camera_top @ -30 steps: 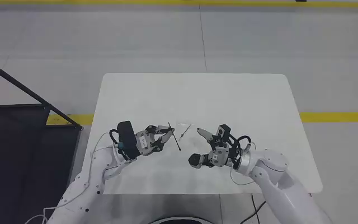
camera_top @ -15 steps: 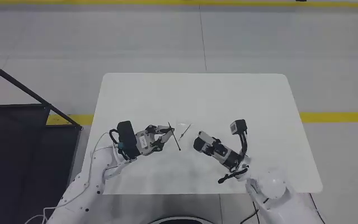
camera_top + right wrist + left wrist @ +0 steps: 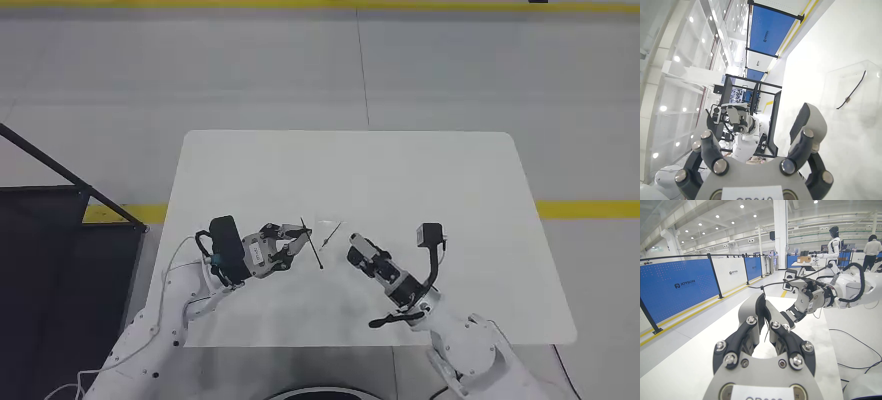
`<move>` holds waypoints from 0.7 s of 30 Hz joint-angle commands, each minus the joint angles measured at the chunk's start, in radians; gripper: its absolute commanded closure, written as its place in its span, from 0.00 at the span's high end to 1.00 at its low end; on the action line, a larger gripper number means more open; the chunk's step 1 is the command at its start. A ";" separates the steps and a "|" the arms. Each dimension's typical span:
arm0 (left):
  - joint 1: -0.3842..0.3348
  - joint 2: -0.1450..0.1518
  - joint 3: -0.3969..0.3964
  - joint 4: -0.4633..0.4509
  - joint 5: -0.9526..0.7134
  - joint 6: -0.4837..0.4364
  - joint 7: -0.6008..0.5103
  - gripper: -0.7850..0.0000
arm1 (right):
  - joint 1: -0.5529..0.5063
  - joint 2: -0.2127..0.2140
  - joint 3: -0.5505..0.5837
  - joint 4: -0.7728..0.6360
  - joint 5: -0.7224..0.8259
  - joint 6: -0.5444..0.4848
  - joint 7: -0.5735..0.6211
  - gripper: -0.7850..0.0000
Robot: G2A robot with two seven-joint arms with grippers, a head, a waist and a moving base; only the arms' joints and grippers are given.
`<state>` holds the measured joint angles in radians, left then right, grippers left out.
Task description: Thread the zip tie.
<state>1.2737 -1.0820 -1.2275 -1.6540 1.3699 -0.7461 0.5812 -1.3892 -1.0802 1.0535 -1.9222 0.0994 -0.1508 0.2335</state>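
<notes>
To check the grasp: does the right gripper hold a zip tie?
No, the right gripper stands open and holds nothing.

Robotics lab hall: blue barrier panels

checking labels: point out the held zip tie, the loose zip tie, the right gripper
held zip tie (image 3: 314, 252), top view, mid strap
loose zip tie (image 3: 854, 90), right wrist view, mid strap
right gripper (image 3: 757, 113), right wrist view, between fingertips

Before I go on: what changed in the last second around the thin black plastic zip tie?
The right gripper, open, turned at the wrist and moved forward and leftward, closer to the thin black zip tie. Nothing was taken or released. The left gripper stayed put, shut on the zip tie.
</notes>
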 commanded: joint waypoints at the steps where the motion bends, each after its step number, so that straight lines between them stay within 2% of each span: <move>1: 0.000 0.000 0.000 0.000 0.000 0.000 0.000 0.00 | 0.024 0.000 -0.008 0.014 -0.048 -0.043 0.073 1.00; 5: 0.000 0.000 0.000 0.000 0.000 0.000 0.000 0.00 | 0.053 -0.002 -0.015 0.041 -0.118 -0.127 0.121 1.00; 9: 0.000 0.000 0.000 0.000 0.000 0.000 0.000 0.00 | 0.033 0.004 -0.009 0.039 -0.291 -0.257 0.123 1.00; 13: 0.000 0.000 0.000 0.000 0.000 0.000 0.000 0.00 | -0.018 0.012 0.018 0.017 -0.530 -0.373 0.047 1.00; 17: 0.000 0.000 0.000 0.000 0.000 0.000 0.000 0.00 | -0.060 0.012 0.026 -0.032 -0.704 -0.312 -0.016 1.00; 21: 0.000 0.000 0.000 0.000 0.000 0.000 0.000 0.00 | -0.070 0.012 0.027 -0.039 -0.728 -0.286 -0.026 1.00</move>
<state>1.2737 -1.0820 -1.2275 -1.6540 1.3699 -0.7461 0.5812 -1.4600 -1.0682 1.0808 -1.9626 -0.6349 -0.4267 0.2062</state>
